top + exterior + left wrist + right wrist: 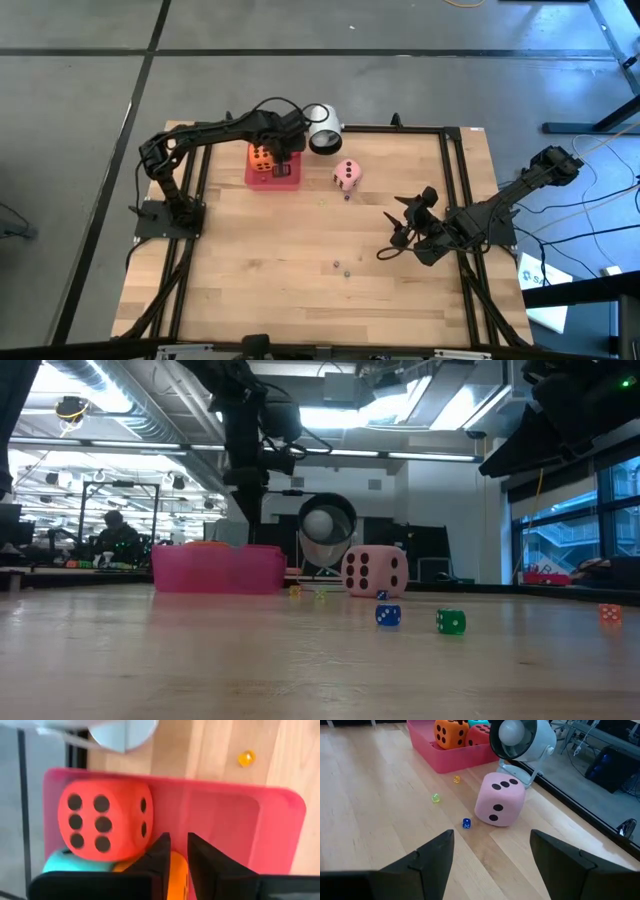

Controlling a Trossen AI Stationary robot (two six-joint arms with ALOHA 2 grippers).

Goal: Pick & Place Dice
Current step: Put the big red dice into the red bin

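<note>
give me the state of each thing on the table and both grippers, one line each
pink tray: on the table, holding dice
red die: in the tray, six up
orange die: in the tray
green die: in the tray, mostly hidden
pink die: loose on the table, outside the tray
left gripper: over the tray, fingers nearly together
right gripper: open, empty, away from the dice

High camera hanging overhead, looking straight down, taking in whole worktop [300,240] and both arms. Low camera sitting at worktop level, looking level across into room behind. Left wrist camera hovering close above pink tray [240,805], looking down into it. Right wrist camera looking across worktop, farther back. All but left wrist sharing pink die [499,800].
</note>
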